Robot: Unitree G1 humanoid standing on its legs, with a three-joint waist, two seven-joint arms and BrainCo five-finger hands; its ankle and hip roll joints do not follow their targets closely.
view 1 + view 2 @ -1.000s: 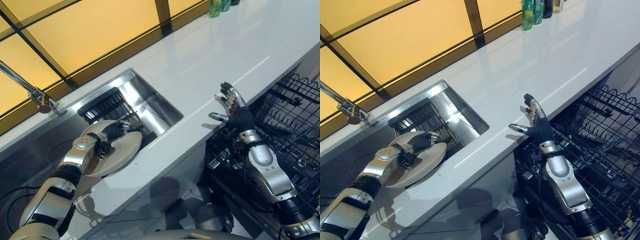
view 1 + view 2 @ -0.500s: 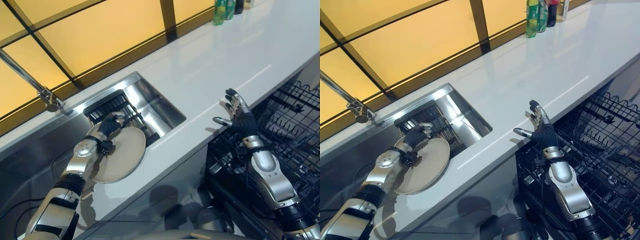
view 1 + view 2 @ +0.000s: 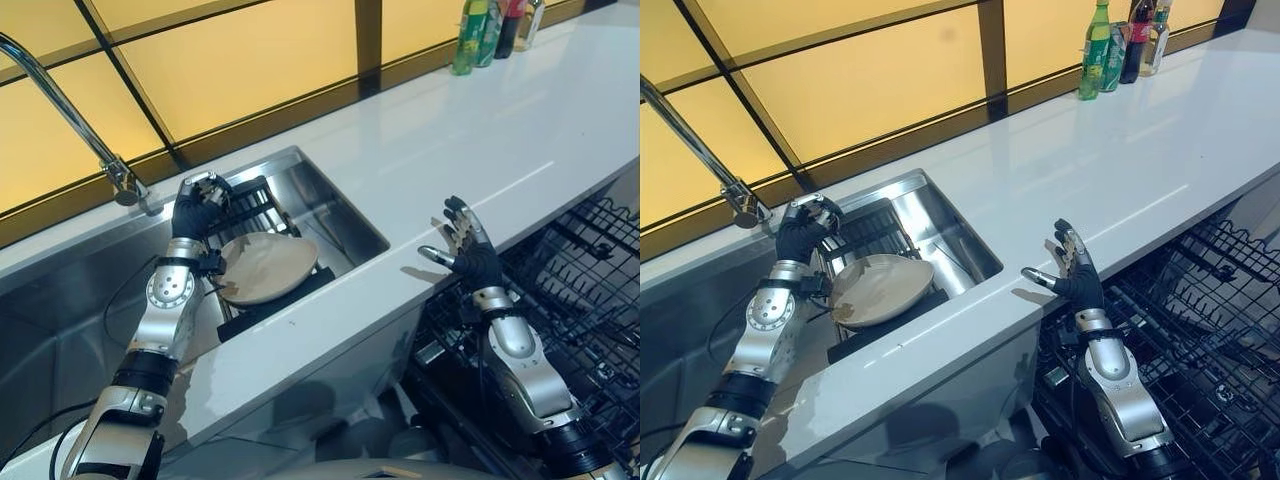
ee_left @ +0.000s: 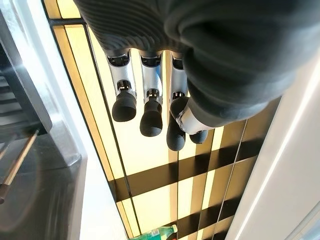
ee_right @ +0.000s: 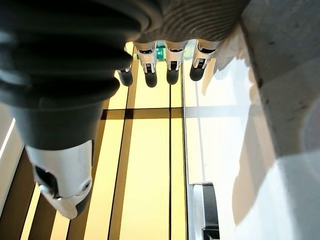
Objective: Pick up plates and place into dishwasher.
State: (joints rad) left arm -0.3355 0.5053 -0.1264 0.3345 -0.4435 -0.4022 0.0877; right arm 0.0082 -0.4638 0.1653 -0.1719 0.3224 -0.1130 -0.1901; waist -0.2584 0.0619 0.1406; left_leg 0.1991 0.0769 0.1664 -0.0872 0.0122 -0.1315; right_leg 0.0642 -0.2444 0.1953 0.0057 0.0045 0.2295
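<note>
A beige plate (image 3: 268, 266) lies slightly tilted on the black rack (image 3: 250, 205) inside the steel sink (image 3: 345, 205), close to the sink's front edge. My left hand (image 3: 196, 208) is raised above the rack, behind the plate and near the faucet. Its fingers (image 4: 149, 116) are relaxed and hold nothing; my forearm runs past the plate's left rim. My right hand (image 3: 468, 252) is held up open, fingers spread, at the counter's front edge above the pulled-out dishwasher rack (image 3: 585, 265). Its fingers (image 5: 156, 70) hold nothing.
A white counter (image 3: 460, 130) runs to the right of the sink. A curved faucet (image 3: 60, 95) stands at the sink's back left. Several bottles (image 3: 1120, 45) stand at the counter's far end by the yellow window. The black wire dishwasher rack (image 3: 1205, 300) fills the lower right.
The view has shifted. My left hand has let go of the plate, which now lies on the rack in the sink, and has risen toward the faucet. The right hand has stayed open.
</note>
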